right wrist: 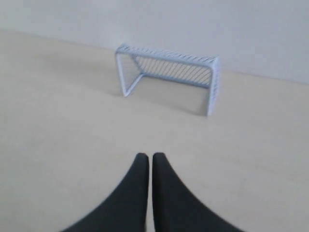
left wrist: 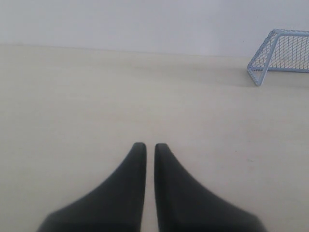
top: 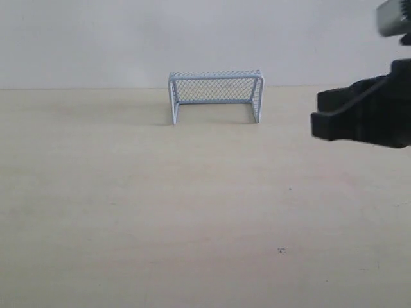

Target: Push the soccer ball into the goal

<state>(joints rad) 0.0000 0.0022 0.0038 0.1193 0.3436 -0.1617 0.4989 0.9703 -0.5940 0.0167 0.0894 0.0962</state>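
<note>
Left claw [left wrist: 150,147]: two black tapered fingers pressed together, only a hairline slit between the tips, nothing pinched. I see bare table under and ahead of it.

Right claw [right wrist: 148,158]: the same black fingers, also pressed together and holding nothing. In the exterior view I see it over the right side of the pale beige wood-grain table [top: 128,212], tips pointing toward the left edge.

Miniature soccer goal with pale blue-white tubular frame and fine mesh netting [top: 216,88]: upright near the far edge of the table, about midway along it, mouth open toward the near edge. It is well apart from both claws. A plain off-white wall [top: 96,38] rises just behind it.
</note>
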